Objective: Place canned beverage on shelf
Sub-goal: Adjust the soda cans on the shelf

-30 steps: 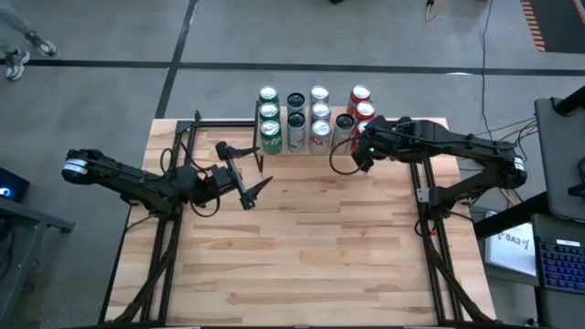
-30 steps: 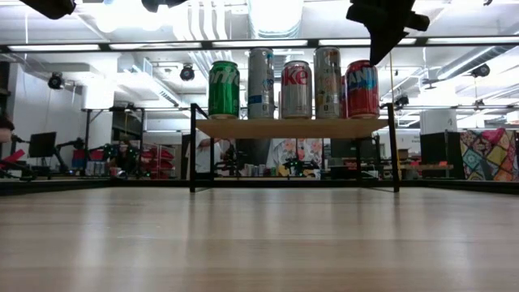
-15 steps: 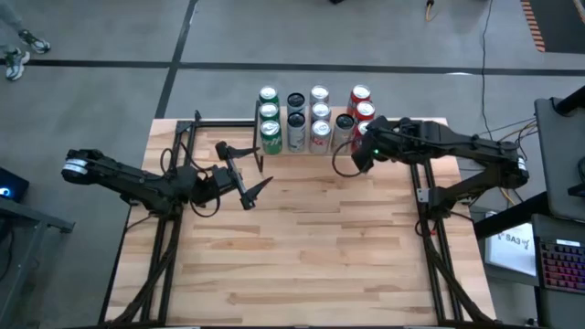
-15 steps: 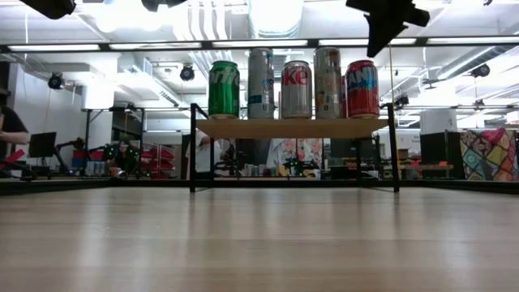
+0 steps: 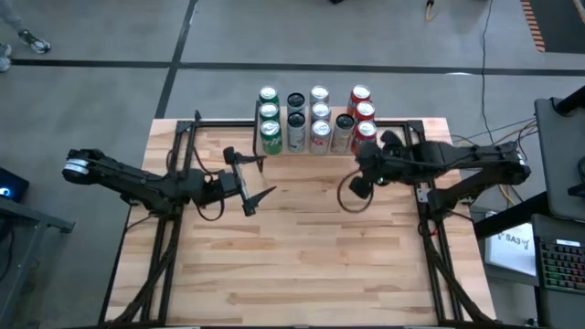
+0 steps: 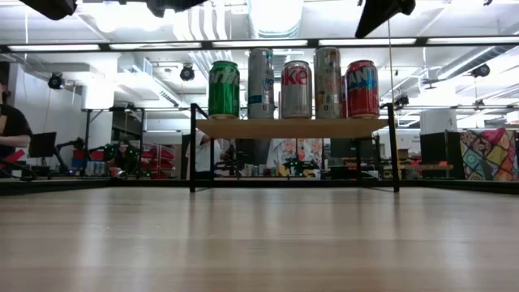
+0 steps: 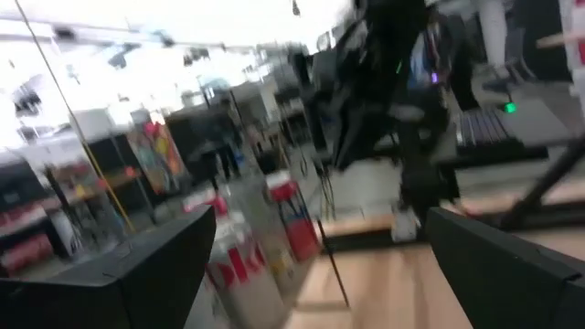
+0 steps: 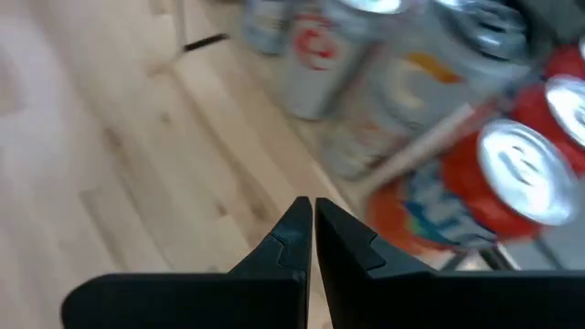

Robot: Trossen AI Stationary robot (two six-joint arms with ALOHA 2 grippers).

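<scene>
Several cans stand upright in rows on the shelf [image 6: 292,128] at the table's far middle: green ones [image 5: 269,115] at the left, black-topped [image 5: 296,119] and silver ones [image 5: 319,113] in the middle, red ones [image 5: 362,110] at the right. My right gripper [image 5: 357,183] is shut and holds nothing. It hangs above the tabletop just in front of the shelf's right end, slanting down; its wrist view shows a red can [image 8: 512,178] beyond the shut fingers [image 8: 312,228]. My left gripper [image 5: 268,176] is open and holds nothing, roughly level, in front of the shelf's left end.
The butcher-block tabletop [image 5: 302,256] stretches bare from the shelf to the near edge. A cable loop [image 5: 352,197] hangs under my right arm. Black frame rails [image 5: 187,137] run along the table's sides. A person [image 6: 10,130] shows in the room beyond.
My right gripper, still shut, has swung back from the red cans at the shelf's right end toward the table's near edge and rolled as it went. The cans have stayed where they were.
</scene>
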